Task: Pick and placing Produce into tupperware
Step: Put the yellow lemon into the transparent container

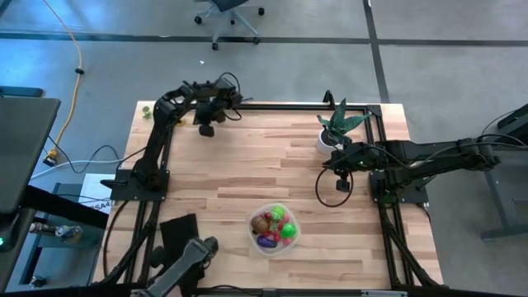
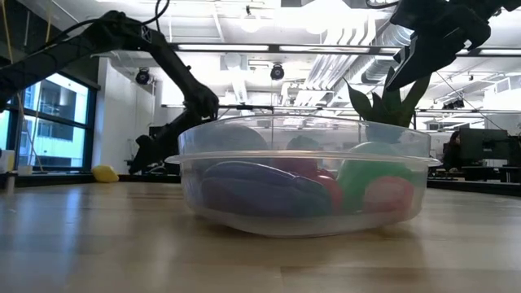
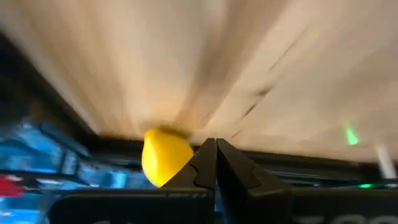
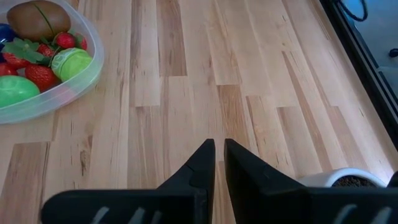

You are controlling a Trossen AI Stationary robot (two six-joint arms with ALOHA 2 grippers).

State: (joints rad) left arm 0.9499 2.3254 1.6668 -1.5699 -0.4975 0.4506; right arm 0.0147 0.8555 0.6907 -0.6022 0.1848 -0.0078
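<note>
Spiky green plant in white pot at table's far right; office chair beyond; yellow cable on floor

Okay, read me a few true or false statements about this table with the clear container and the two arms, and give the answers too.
1. The tupperware already holds several pieces of produce. True.
2. A yellow piece lies outside the container, near the table's edge by the left gripper. True.
3. The right gripper is clamped on a strawberry. False: its fingers are shut with nothing between them, over bare wood.
4. The potted plant stands inside the container. False: it stands on the table near the right arm, apart from the container.
5. The brown piece sits in the container. True.
</note>
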